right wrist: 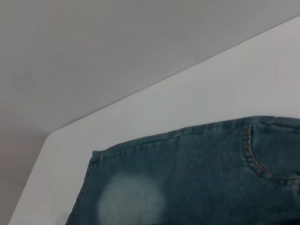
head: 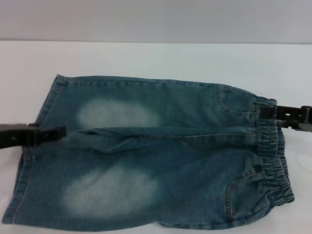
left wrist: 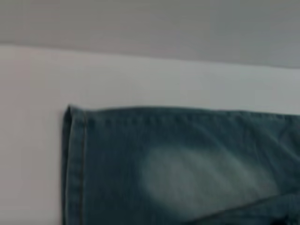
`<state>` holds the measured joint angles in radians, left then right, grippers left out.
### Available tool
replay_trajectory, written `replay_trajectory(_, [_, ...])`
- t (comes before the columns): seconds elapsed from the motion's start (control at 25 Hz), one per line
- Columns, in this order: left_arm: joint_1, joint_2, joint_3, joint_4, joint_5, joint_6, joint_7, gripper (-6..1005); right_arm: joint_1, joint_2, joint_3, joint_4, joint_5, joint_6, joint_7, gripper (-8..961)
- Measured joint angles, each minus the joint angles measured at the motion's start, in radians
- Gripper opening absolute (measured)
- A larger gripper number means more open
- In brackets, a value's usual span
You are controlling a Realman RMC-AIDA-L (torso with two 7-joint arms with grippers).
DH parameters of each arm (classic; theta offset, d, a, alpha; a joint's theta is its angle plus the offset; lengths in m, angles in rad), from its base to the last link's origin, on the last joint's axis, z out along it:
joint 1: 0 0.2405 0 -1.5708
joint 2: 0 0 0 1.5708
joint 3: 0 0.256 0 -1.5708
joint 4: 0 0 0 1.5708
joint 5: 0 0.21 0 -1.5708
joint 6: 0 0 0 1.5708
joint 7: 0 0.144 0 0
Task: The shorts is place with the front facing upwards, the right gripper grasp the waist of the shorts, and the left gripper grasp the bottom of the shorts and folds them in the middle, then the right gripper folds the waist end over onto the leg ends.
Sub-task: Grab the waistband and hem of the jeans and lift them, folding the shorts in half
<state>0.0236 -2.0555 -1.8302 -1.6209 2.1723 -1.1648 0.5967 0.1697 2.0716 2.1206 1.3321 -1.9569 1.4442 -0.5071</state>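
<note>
head view: shorts point(head: 161, 156) lie between left hand point(head: 61, 132), right hand point(head: 265, 112).

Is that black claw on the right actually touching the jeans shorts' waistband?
Cannot tell. In the head view the right gripper overlaps the shorts' elastic waistband, but that angle cannot show whether it presses the cloth or hovers above.

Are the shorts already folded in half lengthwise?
No, the shorts lie spread flat on the table, both legs side by side in the head view.
</note>
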Motion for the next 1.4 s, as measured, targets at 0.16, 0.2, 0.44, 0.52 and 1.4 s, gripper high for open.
replay_trajectory(0.16, [0.011,0.000,-0.046,-0.007,0.010,-0.081,-0.024,781,-0.017,0.001,0.025,-0.036,0.008,0.002,-0.020,816])
replay_trajectory(0.2, [0.011,0.000,-0.046,-0.007,0.010,-0.081,-0.024,781,-0.021,0.001,0.026,-0.043,0.008,0.003,-0.025,816])
replay_trajectory(0.44, [0.027,-0.001,-0.065,-0.018,0.080,-0.164,-0.073,780,-0.038,0.004,0.020,-0.099,0.008,0.005,-0.042,816])
replay_trajectory(0.52, [0.032,-0.002,-0.062,-0.052,0.196,-0.247,-0.152,780,-0.046,0.004,0.021,-0.102,0.009,0.006,-0.043,816])
replay_trajectory(1.4, [0.051,-0.005,0.077,-0.159,0.402,-0.424,-0.325,777,-0.039,-0.004,0.032,-0.118,-0.004,0.008,-0.066,815])
